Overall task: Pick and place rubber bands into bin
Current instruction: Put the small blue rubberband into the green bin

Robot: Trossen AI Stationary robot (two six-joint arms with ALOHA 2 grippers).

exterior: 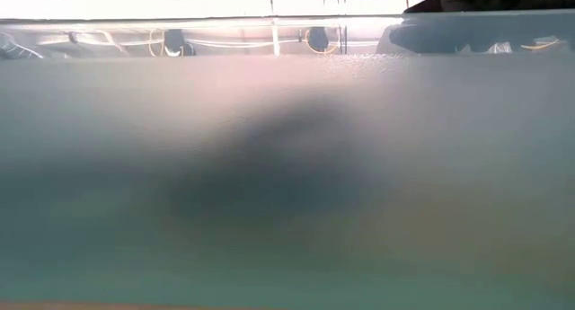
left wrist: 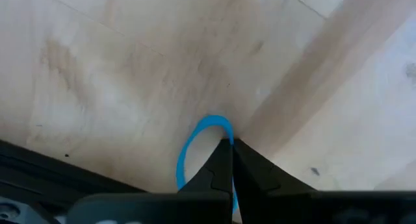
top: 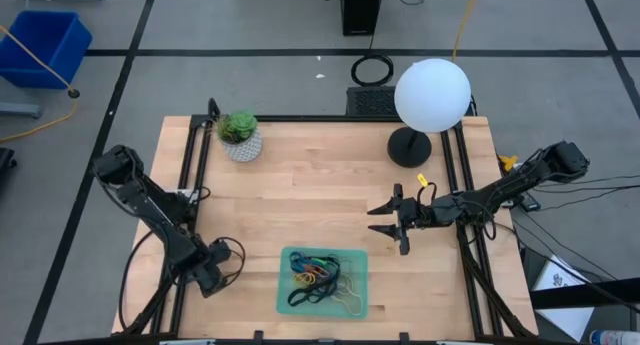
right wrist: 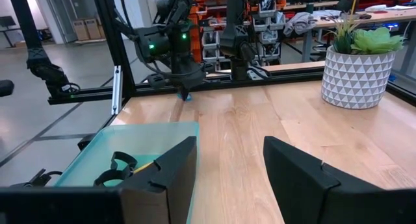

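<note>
A blue rubber band (left wrist: 190, 152) lies as a loop on the wooden table near its front left corner. My left gripper (left wrist: 231, 145) points down and is shut on it; the high view shows that gripper (top: 211, 277) just left of the bin. The bin (top: 353, 295), a shallow green tray, holds several rubber bands (top: 318, 275) in black, blue, orange and yellow. My right gripper (top: 393, 221) hangs open above the table, right of the bin and level, with nothing between its fingers (right wrist: 296, 178). In the low view the bin's wall (exterior: 287, 166) fills the picture. My left gripper pinches one strand of the blue rubber band (left wrist: 227, 129) between its two fingertips, at one end of the loop. The fingers come from above, pointing down. The rest of the loop (left wrist: 182, 165) lies slack on the table beside the fingers.
A potted plant (top: 240, 135) stands at the far left of the table and a lamp with a white globe (top: 432, 93) at the far right. Black rails (top: 190, 175) run along the table's sides. Bare wood lies between the bin and the plant.
</note>
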